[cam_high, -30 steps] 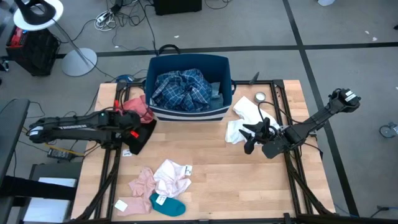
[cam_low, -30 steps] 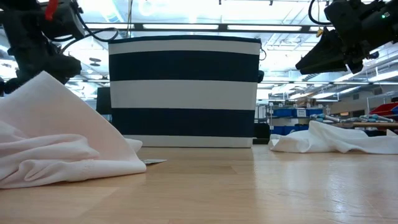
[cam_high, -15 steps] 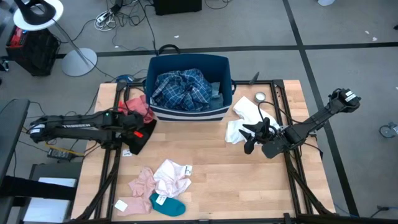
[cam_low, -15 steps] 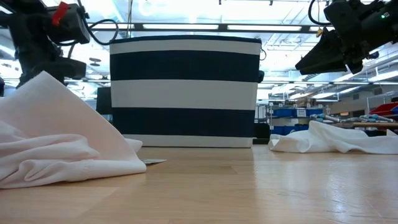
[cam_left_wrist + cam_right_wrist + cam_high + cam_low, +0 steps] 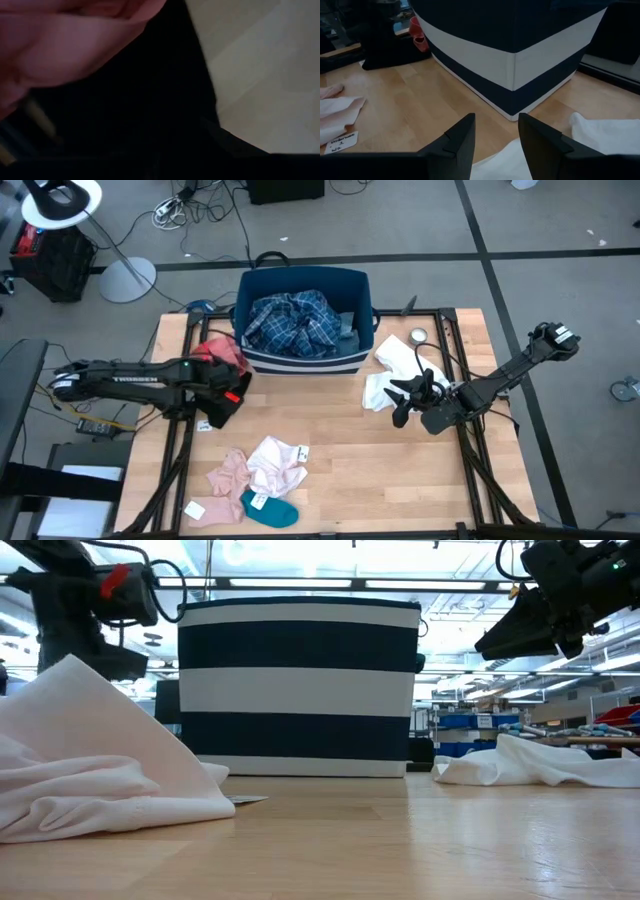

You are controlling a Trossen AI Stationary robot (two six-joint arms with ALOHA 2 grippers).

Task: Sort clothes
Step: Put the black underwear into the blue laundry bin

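Note:
My left gripper (image 5: pixel 228 380) is at the near left corner of the dark blue striped bin (image 5: pixel 305 355) and is part open beside a coral-red piece (image 5: pixel 225 355). A black piece (image 5: pixel 225 408) lies on the table under it. The bin holds a blue plaid shirt (image 5: pixel 290 320). My right gripper (image 5: pixel 402 398) hangs open and empty above a white piece (image 5: pixel 388 375) that lies on the table right of the bin. Pale pink and white pieces (image 5: pixel 260 467) and a teal sock (image 5: pixel 270 510) lie near the front edge. My left gripper does not have the coral-red piece (image 5: pixel 65 45). The cloth is bunched up on the table beside the bin's wall (image 5: pixel 417 30). Whether it also touches the black piece, I cannot tell.
A small round metal tin (image 5: pixel 418 336) stands at the far right, beside the white piece. The bin (image 5: pixel 297 685) fills the far middle of the table. Paper tags (image 5: pixel 195 509) lie by the front pile. Bare wood shows in the middle (image 5: pixel 340 450).
My left gripper has gone down a little and turned. The coral-red piece stays bunched beside it. My right arm has kept still.

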